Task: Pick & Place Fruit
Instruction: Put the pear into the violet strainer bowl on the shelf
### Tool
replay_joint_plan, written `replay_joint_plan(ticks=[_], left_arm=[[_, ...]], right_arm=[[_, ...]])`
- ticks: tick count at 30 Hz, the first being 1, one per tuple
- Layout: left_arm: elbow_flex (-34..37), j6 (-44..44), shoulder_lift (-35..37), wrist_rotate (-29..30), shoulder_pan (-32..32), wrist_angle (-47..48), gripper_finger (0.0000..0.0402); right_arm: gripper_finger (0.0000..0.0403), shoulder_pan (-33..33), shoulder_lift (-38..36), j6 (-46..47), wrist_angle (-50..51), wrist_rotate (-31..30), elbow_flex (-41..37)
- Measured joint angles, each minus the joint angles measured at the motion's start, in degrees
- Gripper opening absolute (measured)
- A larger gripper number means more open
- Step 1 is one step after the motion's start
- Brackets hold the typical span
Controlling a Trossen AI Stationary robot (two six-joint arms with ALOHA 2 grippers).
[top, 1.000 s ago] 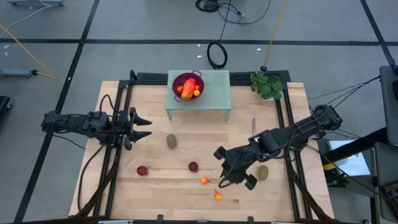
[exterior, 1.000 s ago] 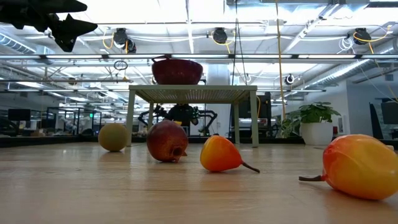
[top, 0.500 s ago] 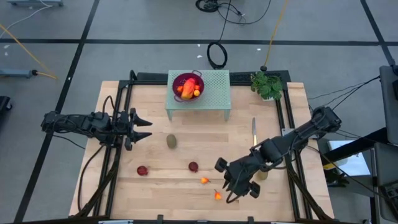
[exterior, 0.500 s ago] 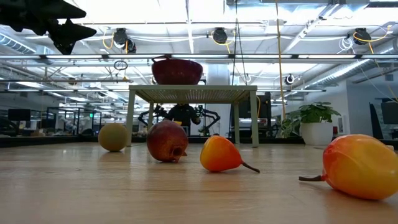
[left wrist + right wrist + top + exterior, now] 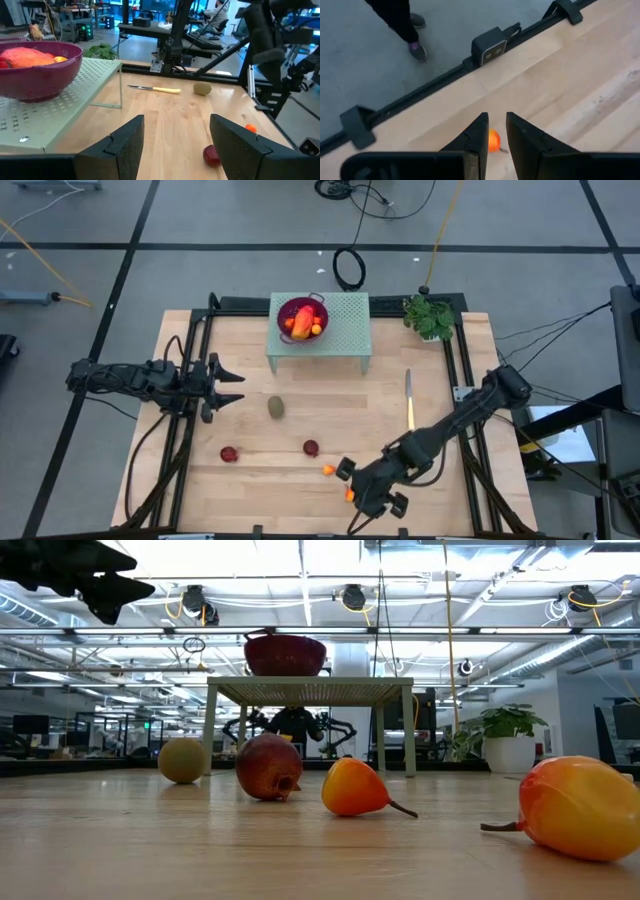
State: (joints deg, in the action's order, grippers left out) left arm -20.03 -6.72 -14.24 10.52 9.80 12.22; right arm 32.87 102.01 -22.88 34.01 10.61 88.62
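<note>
On the table lie a brown-green oval fruit (image 5: 276, 408), two dark red balls (image 5: 229, 453) (image 5: 311, 448) and two tiny orange fruits (image 5: 328, 471) (image 5: 349, 494). A second brown-green oval (image 5: 202, 89) shows in the left wrist view. More fruit lies in the purple bowl (image 5: 303, 318) on the green stand. My right gripper (image 5: 357, 498) hovers above the orange fruit (image 5: 493, 141) by the near edge, its fingers a narrow gap apart and holding nothing. My left gripper (image 5: 228, 385) waits open at the table's left, held level.
A yellow-handled knife (image 5: 409, 400) lies at the right, beyond my right arm. A potted plant (image 5: 430, 317) stands at the far right corner. Black rails (image 5: 490, 47) run along the table's edges. A person's feet (image 5: 415, 35) stand on the floor past the near edge.
My right gripper has moved down and toward the table's near edge and left, from beside the right-hand oval fruit to above the orange fruit nearest the edge. Its finger gap is unchanged. No fruit has moved.
</note>
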Motion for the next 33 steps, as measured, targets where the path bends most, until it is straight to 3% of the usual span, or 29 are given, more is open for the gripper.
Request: replay_joint_plan(ticks=[8, 24, 33], left_arm=[[0.0, 0.7, 0.0, 0.0, 0.0, 0.0, 0.0228], [0.0, 0.7, 0.0, -0.1, 0.0, 0.0, 0.0228], [0.0, 0.6, 0.0, -0.1, 0.0, 0.0, 0.0228]], right_arm=[[0.0071, 1.0, 4.8, 1.3, -1.3, 0.0, 0.0], [0.0208, 0.6, 8.5, -3.5, -1.0, -0.2, 0.0], [0.024, -1.0, 8.5, -10.0, -0.8, 0.0, -0.1]])
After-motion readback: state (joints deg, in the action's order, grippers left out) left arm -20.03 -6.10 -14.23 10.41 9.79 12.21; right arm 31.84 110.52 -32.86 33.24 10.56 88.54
